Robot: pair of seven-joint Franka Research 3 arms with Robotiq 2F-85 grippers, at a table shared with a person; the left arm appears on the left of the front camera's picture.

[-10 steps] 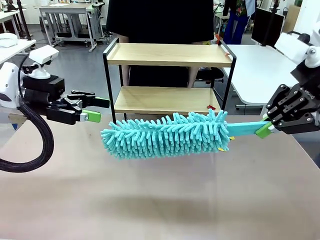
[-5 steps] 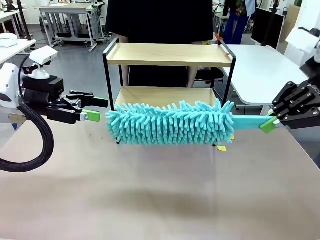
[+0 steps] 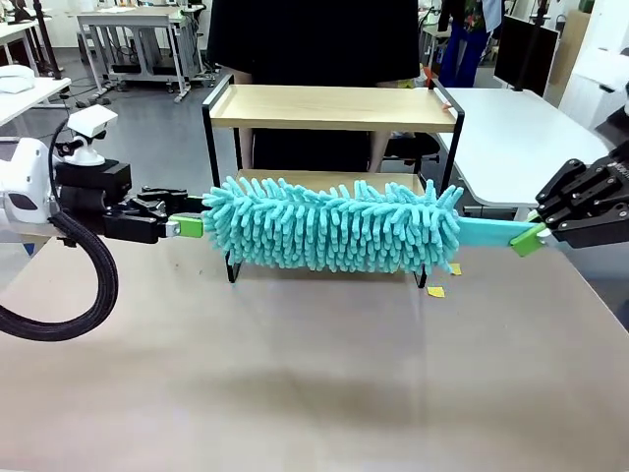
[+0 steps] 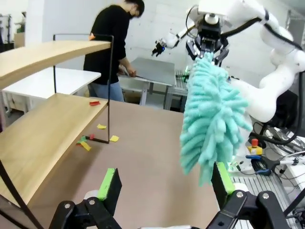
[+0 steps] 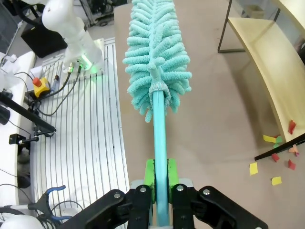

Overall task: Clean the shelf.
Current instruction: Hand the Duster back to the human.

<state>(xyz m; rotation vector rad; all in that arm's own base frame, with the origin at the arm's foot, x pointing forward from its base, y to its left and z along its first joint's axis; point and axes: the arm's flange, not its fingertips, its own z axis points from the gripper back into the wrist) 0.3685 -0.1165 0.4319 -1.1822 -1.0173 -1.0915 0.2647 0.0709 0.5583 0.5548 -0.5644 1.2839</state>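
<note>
The shelf (image 3: 332,106) stands at the table's far side, its lower board (image 3: 295,180) mostly behind a teal fluffy duster (image 3: 334,224). My right gripper (image 3: 536,236) is shut on the duster's flat teal handle (image 3: 491,233) and holds it level in front of the lower board. In the right wrist view the handle (image 5: 159,133) runs out from my right gripper (image 5: 160,183) to the fluffy head (image 5: 155,57). My left gripper (image 3: 192,220) is open at the duster's left tip. In its wrist view the duster (image 4: 209,119) hangs just above my open left gripper (image 4: 166,181), beside the shelf (image 4: 43,133).
Small paper scraps lie on the table by the shelf's right legs (image 3: 435,291), (image 5: 274,164), and a red scrap (image 4: 94,102) lies on the lower board. A person in black (image 3: 314,39) stands behind the shelf. A white desk (image 3: 511,128) is at the right rear.
The right gripper has lifted the duster a little. The left gripper has moved right to the duster's tip.
</note>
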